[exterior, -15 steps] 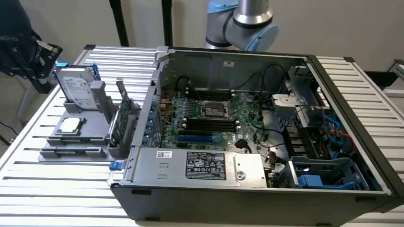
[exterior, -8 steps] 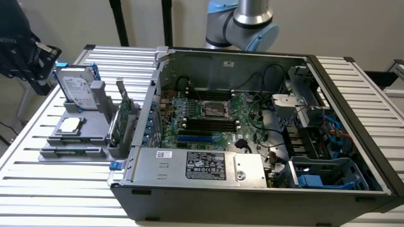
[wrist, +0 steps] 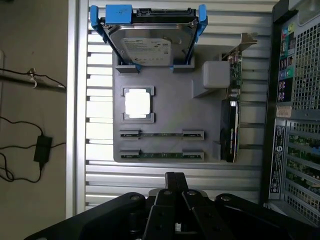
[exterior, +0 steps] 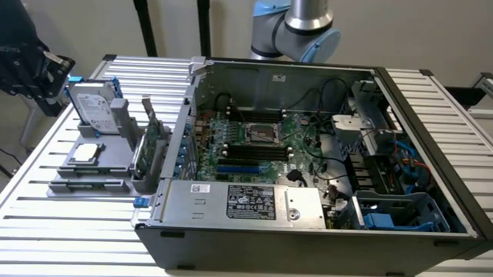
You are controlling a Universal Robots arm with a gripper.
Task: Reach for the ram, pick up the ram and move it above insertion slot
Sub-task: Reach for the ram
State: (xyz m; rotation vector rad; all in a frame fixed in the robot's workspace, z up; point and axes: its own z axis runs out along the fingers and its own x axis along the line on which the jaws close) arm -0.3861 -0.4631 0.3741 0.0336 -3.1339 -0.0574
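Exterior view: raised, oblique, medium range, looks down into open computer case [exterior: 308,254] on slatted desk [exterior: 69,231]. Wrist view: near, straight down past pincer [wrist: 175,180] onto grey holder [wrist: 165,115]. Shared: holder, hard drive [wrist: 147,45], case side wall, desk slats.

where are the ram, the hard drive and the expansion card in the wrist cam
ram [wrist: 160,155]: wrist view, middle of the thin green stick
hard drive [wrist: 147,48]: wrist view, centre of its white label
expansion card [wrist: 236,75]: wrist view, its green board edge
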